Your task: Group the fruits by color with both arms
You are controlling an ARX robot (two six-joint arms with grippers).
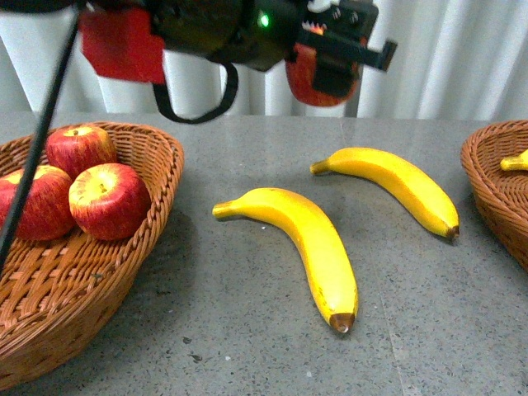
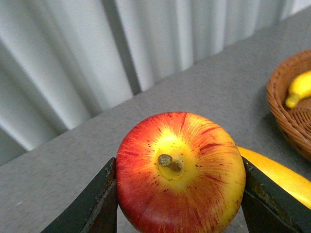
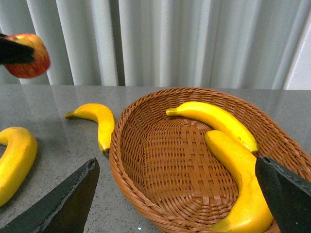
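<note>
My left gripper (image 1: 326, 70) hangs high over the table's far side, shut on a red apple (image 1: 309, 78) with a yellow top (image 2: 180, 170), and its black fingers (image 2: 97, 204) press both sides. Two bananas (image 1: 309, 247) (image 1: 396, 186) lie on the grey table between the baskets. Three apples (image 1: 107, 198) sit in the left wicker basket (image 1: 157, 165). My right gripper (image 3: 175, 199) is open above the right basket (image 3: 121, 160), which holds two bananas (image 3: 214, 119) (image 3: 243, 179).
White curtains hang behind the table. The right basket (image 1: 495, 181) is cut off by the front view's edge, with a banana tip (image 1: 516, 161) showing. A black cable (image 1: 41, 140) crosses in front of the left basket.
</note>
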